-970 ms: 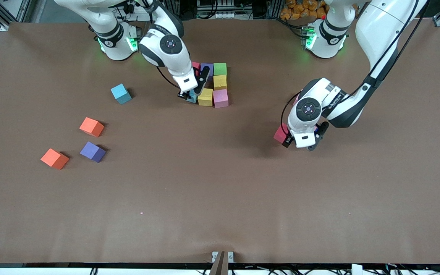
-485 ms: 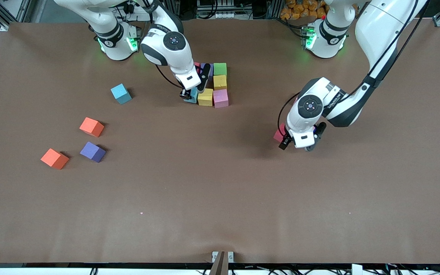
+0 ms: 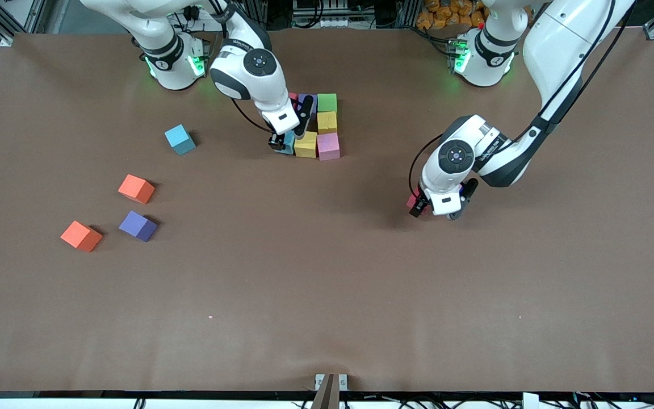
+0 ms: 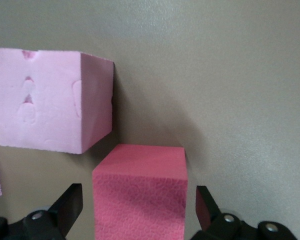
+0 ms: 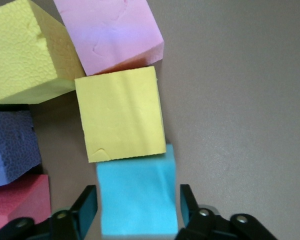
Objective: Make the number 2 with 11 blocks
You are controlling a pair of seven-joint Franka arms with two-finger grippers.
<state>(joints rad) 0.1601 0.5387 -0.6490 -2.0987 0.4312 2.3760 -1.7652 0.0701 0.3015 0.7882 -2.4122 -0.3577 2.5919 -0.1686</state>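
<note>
The number 2 (image 3: pixel 311 126) is only partly built so far, a cluster of blocks sitting mid-table up toward the robots' bases. You can see a green block (image 3: pixel 327 103), a yellow one (image 3: pixel 327 121) just nearer the camera than it, then a pink block (image 3: pixel 328 146) with another yellow block (image 3: pixel 305 144) touching it on the side toward the right arm's end. A purple block (image 3: pixel 307 100) and a red one (image 3: pixel 292 97) peek out from under the arm.

The right gripper (image 3: pixel 286 138) is down at that cluster with a light blue block (image 5: pixel 136 197) between its fingers, right up against the yellow one. The jaws look spread a bit with slim gaps either side of the cube, though honestly it's hard to say for sure they've fully let go.

The left gripper (image 3: pixel 434 211) is low over the bare table toward the left arm's end, jaws wide apart, straddling a deep pink block (image 4: pixel 140 192) without touching it. A paler pink block (image 4: pixel 50 107) sits just beside that one.

Loose stuff toward the right arm's end: a light blue cube (image 3: pixel 180 139), two orange cubes (image 3: pixel 136 188) (image 3: pixel 81 236) and a purple cube (image 3: pixel 138 225), all apart from each other.
</note>
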